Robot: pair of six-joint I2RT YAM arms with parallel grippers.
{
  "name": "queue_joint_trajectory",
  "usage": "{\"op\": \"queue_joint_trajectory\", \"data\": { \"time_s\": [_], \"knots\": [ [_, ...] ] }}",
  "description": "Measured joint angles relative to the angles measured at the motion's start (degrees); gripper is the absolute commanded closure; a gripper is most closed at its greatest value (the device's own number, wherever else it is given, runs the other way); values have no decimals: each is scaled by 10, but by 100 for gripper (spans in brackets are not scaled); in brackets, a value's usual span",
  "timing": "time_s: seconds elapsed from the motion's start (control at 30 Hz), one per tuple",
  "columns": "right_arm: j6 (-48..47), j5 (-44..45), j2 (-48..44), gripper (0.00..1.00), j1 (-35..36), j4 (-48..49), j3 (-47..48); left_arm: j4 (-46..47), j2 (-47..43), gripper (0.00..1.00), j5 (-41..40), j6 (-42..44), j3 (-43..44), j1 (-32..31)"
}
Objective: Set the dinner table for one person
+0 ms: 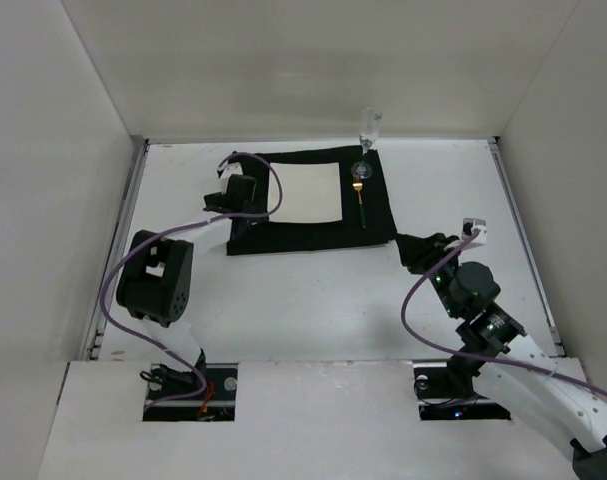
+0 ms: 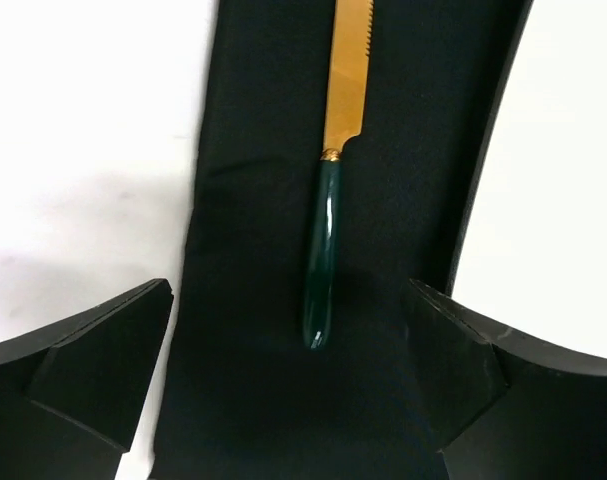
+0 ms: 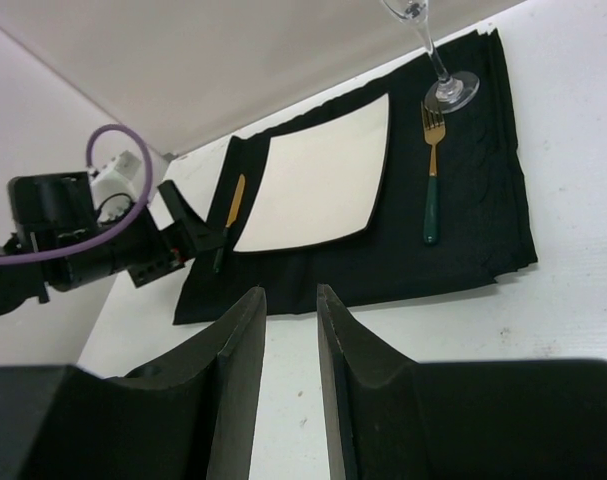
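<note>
Overhead and wrist views of a place setting. The dinner table (image 1: 313, 300), a large flat matte-white tabletop, fills the floor of the white-walled enclosure and carries everything else. A black rectangular cloth placemat (image 1: 313, 232) lies on its far half, slightly left of centre. A square cream-coloured plate (image 1: 308, 192) rests on the middle of the placemat.

To the right of the plate lies a fork with gold tines and a dark green handle (image 1: 362, 203). Its tines point toward the far edge and lie just beside the foot of a clear stemmed wine glass (image 1: 368, 135), which stands upright at the placemat's far right corner.

To the left of the plate, on the narrow strip of black cloth, lies a knife with a serrated gold blade and a dark green handle (image 2: 328, 200). The left gripper (image 2: 290, 288) hovers over this strip with its fingers spread wide. The knife's handle end lies between them, untouched by either finger.

The right gripper (image 3: 291, 300) hangs over bare tabletop near the placemat's near right corner. Its fingers are drawn close together, leaving only a narrow slit, and they hold nothing.
</note>
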Motion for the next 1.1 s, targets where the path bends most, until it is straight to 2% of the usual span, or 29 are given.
{"op": "queue_joint_trajectory", "data": {
  "time_s": [0.13, 0.33, 0.5, 0.63, 0.7, 0.77, 0.8, 0.97, 1.1],
  "knots": [
    [0, 0, 5, 67, 0, 1, 0, -1, -87, 0, -21, -2, -40, -5],
    [0, 0, 14, 63, 0, 1, 0, -4, -290, 0, -56, -30, -117, -17],
    [0, 0, 26, 61, 1, 2, 0, -15, -498, 0, -65, -100, -234, -18],
    [0, -2, 56, 57, 3, 8, 0, -75, -635, 0, -70, -159, -315, 1],
    [0, -5, 75, 50, 7, 9, 0, -119, -668, 0, -74, -183, -325, 8],
    [1, -9, 86, 34, 13, 9, 0, -162, -680, 0, -82, -205, -325, 11],
    [0, -10, 90, 31, 16, 10, 0, -185, -680, 0, -88, -216, -325, 12],
    [-3, -11, 107, 29, 24, 15, 0, -282, -669, 0, -109, -257, -325, 16],
    [-3, -13, 128, 29, 26, 17, 2, -314, -658, 0, -117, -272, -325, 1]
  ]
}}
